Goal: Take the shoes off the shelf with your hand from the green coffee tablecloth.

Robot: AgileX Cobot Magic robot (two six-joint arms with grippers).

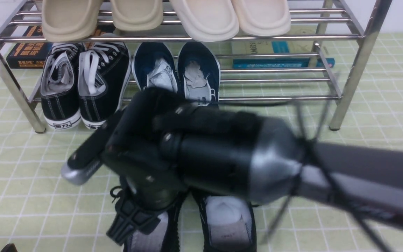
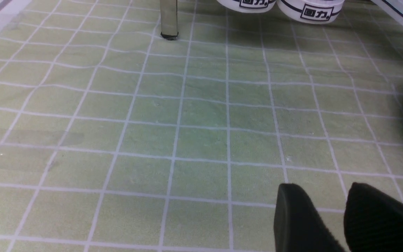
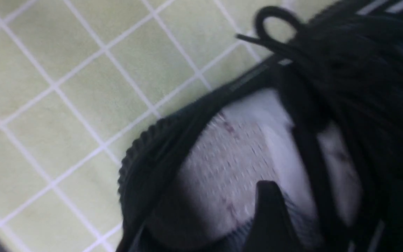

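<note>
Down on the near green cloth (image 1: 30, 196), clear of the shelf (image 1: 352, 80), both black shoes (image 1: 227, 227) already sit, so this looks nearly done. Right end effector (image 1: 131, 213) hovers at the left shoe's opening, grip unclear; left end effector (image 2: 324, 199) slightly parted, empty.

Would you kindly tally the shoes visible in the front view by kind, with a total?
Slippers: 4
Canvas sneakers: 2
Navy slip-ons: 2
Black knit sneakers: 2
Total: 10
</note>
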